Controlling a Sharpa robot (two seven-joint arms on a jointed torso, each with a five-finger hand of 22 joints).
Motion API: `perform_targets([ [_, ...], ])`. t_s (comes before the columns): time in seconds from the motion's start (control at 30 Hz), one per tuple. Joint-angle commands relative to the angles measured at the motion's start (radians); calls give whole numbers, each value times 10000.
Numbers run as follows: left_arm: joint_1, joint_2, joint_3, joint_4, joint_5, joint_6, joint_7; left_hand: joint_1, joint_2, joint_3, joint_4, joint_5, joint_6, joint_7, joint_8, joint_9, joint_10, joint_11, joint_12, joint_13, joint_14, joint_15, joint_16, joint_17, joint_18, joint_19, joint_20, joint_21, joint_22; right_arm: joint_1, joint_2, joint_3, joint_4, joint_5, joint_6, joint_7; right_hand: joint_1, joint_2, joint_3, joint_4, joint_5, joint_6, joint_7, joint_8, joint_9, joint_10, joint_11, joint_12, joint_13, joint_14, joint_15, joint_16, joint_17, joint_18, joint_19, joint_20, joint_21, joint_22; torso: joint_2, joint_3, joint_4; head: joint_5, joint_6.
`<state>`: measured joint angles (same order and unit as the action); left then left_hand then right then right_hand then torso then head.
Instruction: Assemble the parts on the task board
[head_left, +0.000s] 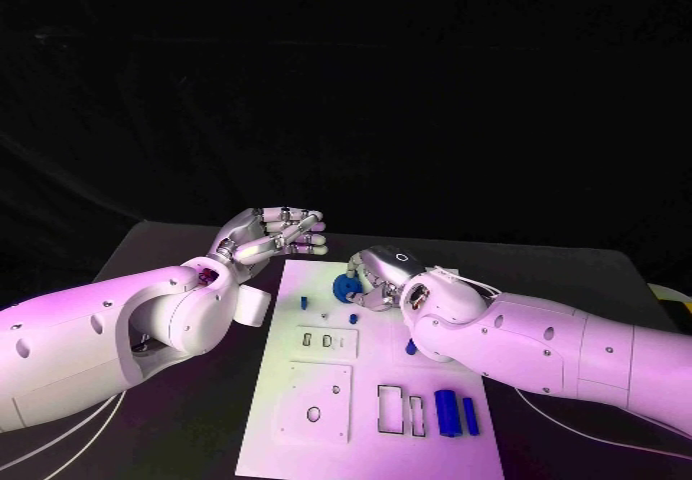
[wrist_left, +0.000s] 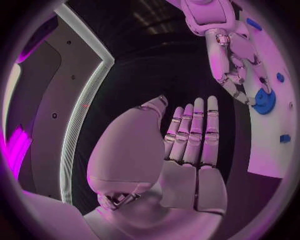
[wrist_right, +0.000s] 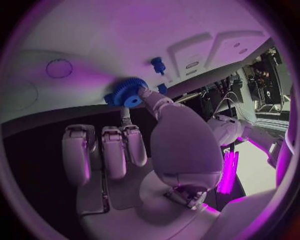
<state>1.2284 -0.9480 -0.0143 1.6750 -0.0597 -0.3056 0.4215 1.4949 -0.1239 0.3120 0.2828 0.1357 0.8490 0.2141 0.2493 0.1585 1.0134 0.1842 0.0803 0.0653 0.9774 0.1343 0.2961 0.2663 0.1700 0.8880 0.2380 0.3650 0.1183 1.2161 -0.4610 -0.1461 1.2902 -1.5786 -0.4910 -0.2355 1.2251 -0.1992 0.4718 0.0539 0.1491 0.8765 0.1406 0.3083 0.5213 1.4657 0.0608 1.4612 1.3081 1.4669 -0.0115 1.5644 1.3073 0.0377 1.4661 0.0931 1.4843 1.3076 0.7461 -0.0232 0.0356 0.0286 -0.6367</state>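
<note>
Blue gear (head_left: 348, 288) sits at the far end of the white task board (head_left: 310, 430), which lies on the black desk (head_left: 159, 250). Right robot hand (head_left: 384, 281) pinches the gear's rim between thumb and a finger. Left robot hand (head_left: 274, 234) hangs above the desk beside the board's far corner, fingers apart, holding nothing. Two blue cylinders (head_left: 457, 413) lie near the board's near right edge.

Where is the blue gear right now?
The blue gear sits near the far edge of the task board in the head view, with the right hand touching it; a small blue peg stands just to its left.
</note>
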Motion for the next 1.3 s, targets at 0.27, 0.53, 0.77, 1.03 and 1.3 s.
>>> perform_targets([
  [0.27,17,4,9,22,11,162,48,59,-22,74,-10,-24,-63,320,-43,-12,-6,46,-60,17,-46,45,-50,14,124,1,32,-43,-9,-86,132,-15,-210,26,343,234,-289,-114,-89,102,-52,-678,299,-587,-189,-202,259,-190,1196,993,256,8,2420,-40,145,246,-101,1482,0,-7,-22,3,-19],
  [0.53,22,-20,9,33,11,153,34,58,-37,118,-6,-24,-62,321,-60,-18,-6,49,-90,17,-65,52,-85,41,124,-13,39,-55,-25,-93,78,-15,-229,249,346,265,-585,-98,-565,439,-41,-937,413,-927,-257,-316,373,-269,1104,990,366,7,2413,-28,121,365,-143,1463,-4,7,-28,13,1],
  [0.77,24,-36,9,37,11,143,24,58,-37,118,-6,-24,-62,321,-60,-18,-6,49,-90,17,-65,52,-85,41,124,-13,39,-55,-25,-94,-10,-16,-183,604,570,333,-1403,207,-989,1310,873,-605,342,-958,-188,-166,320,-113,1256,1006,329,26,2484,-40,170,351,-112,1533,0,14,-28,24,13],
  [1.03,25,-53,9,43,11,128,20,51,-39,122,-1,-25,-62,324,-63,-19,-7,51,-94,17,-65,53,-89,46,124,-14,40,-55,-27,-95,-170,-17,-96,819,541,396,-1512,298,-999,1475,1094,-462,296,-933,-155,-100,281,-49,1323,1011,300,32,2508,-49,198,327,-87,1570,6,16,-42,9,9],
  [1.3,26,-85,9,41,11,111,18,51,-39,122,-1,-25,-62,324,-63,-19,-7,51,-94,17,-65,53,-89,46,124,-14,40,-55,-27,-93,-631,-17,344,998,-389,716,-1494,333,-976,1494,1130,-420,282,-930,-148,-41,265,7,1384,1022,286,44,2555,-67,246,315,-36,1630,-5,24,-46,6,17],
])
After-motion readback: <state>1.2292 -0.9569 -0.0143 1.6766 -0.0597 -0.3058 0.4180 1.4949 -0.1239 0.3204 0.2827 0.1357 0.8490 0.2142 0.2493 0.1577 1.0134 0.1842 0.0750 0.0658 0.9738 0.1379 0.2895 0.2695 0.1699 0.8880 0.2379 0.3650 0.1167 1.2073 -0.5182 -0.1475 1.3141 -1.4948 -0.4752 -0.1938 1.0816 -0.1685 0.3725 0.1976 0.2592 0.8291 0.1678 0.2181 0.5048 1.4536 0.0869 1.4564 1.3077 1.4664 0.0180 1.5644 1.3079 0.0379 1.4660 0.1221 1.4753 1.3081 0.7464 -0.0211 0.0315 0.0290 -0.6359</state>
